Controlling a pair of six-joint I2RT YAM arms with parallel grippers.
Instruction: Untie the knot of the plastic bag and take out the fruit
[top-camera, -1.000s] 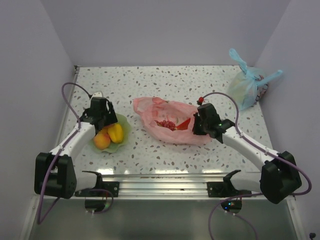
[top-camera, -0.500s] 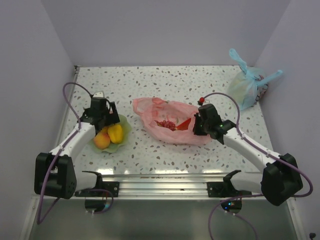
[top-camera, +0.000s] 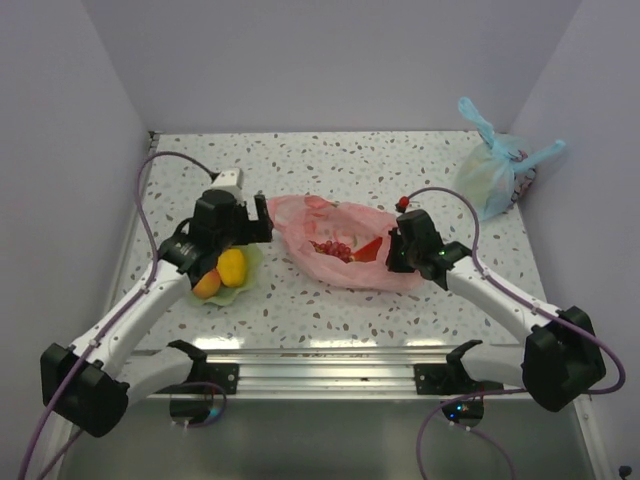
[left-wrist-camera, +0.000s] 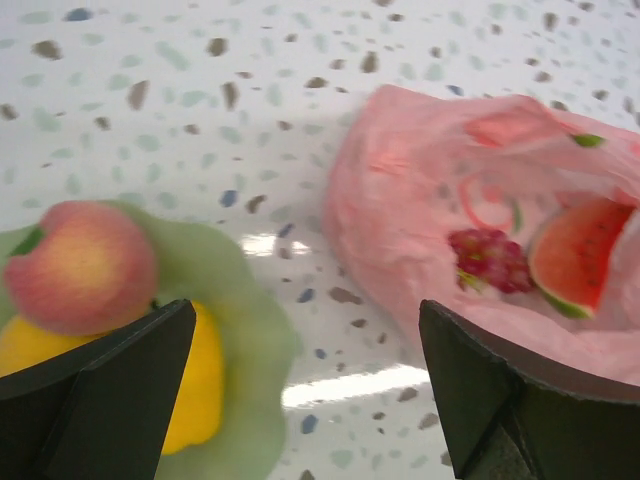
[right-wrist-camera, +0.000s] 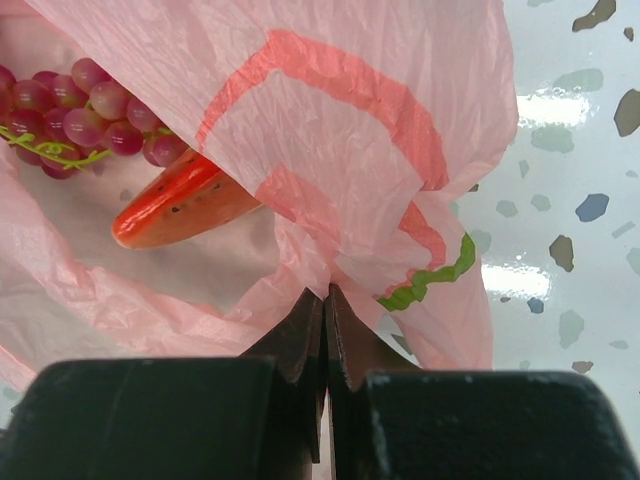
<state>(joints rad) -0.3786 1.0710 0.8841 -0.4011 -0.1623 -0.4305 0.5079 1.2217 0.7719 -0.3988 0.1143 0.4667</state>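
From above, the left tool (top-camera: 258, 220), spread wide, hangs between the green bowl (top-camera: 245, 272) and the open plastic bag (top-camera: 300, 215) on the worktop (top-camera: 350, 165); the right tool (top-camera: 396, 252) pinches the bag's edge. Left wrist: grape cluster (left-wrist-camera: 490, 258) and watermelon slice (left-wrist-camera: 585, 255) lie inside the mouth, so enter low, clear of film. Right wrist: jaws pressed together on pink film; hold that steady.

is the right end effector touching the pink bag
Touching. The right wrist view shows the right end effector shut on a fold of the plastic bag.
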